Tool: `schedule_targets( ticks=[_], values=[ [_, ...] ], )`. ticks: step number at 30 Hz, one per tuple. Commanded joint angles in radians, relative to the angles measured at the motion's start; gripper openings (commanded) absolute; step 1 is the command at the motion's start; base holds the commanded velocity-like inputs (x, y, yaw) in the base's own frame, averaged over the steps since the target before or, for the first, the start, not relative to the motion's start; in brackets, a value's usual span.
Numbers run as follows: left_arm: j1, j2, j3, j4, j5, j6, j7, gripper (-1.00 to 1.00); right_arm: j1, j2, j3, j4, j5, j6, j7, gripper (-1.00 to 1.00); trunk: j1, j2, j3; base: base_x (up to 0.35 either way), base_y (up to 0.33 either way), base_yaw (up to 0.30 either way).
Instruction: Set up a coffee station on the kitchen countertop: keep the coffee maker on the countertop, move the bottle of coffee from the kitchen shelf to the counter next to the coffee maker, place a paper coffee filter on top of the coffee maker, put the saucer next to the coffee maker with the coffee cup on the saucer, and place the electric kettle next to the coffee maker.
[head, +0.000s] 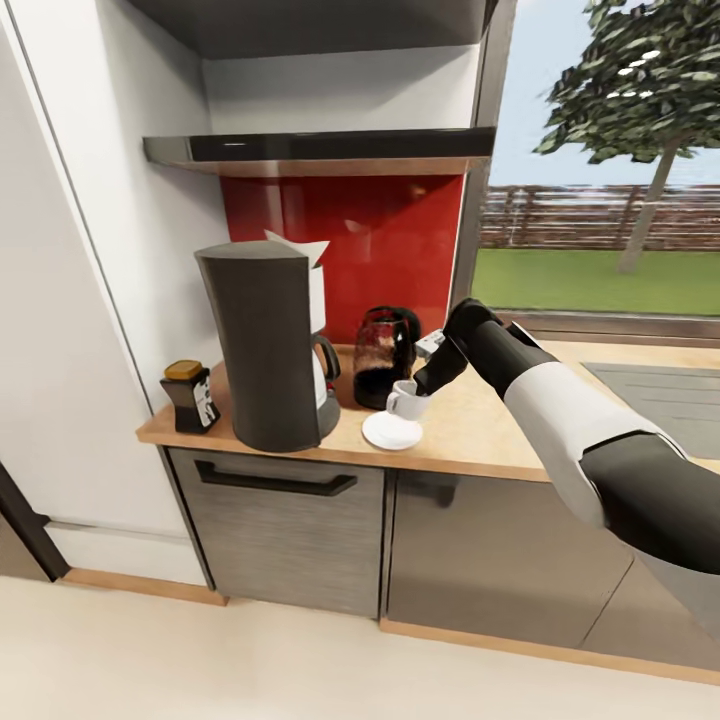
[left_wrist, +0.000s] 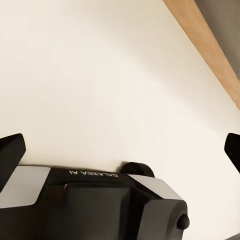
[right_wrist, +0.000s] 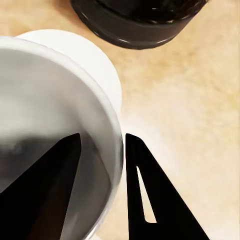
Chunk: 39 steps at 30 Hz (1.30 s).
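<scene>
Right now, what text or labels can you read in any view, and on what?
"GALAXEA AI": on the left gripper housing, printed upside down in the left wrist view.
Bottle of coffee: white label, print too small to read.
Coffee maker, kettle, cup: no readable text.

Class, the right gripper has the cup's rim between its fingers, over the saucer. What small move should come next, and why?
Probably keep the right gripper closed, shift the cup left and lower it: the coffee cup still appears to be held up, right of the middle of the saucer, beside the coffee maker.
</scene>
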Motion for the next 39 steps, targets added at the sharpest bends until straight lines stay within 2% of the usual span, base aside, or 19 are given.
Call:
schedule_targets(
  ticks=[1,18,39],
  values=[
    [0.000,0.000,-0.006,-0.001,0.011,0.009,-0.003,1.00,-0.001,0.000,0.002,-0.001,0.010,0.002,0.011,-1.00,0.000,-0.001,-0.001,0.013,0.135,0.000],
    [-0.001,0.000,-0.006,-0.001,0.011,0.009,-0.003,1.00,-0.001,0.000,0.001,0.026,0.011,0.002,0.009,-1.00,0.000,-0.001,-0.001,0.002,0.094,0.000],
    [-0.001,0.000,-0.007,-0.001,0.011,0.008,-0.003,1.00,-0.001,-0.002,0.000,0.034,0.015,0.000,0.004,-1.00,0.000,-0.001,-0.001,0.014,0.005,0.000]
  ],
)
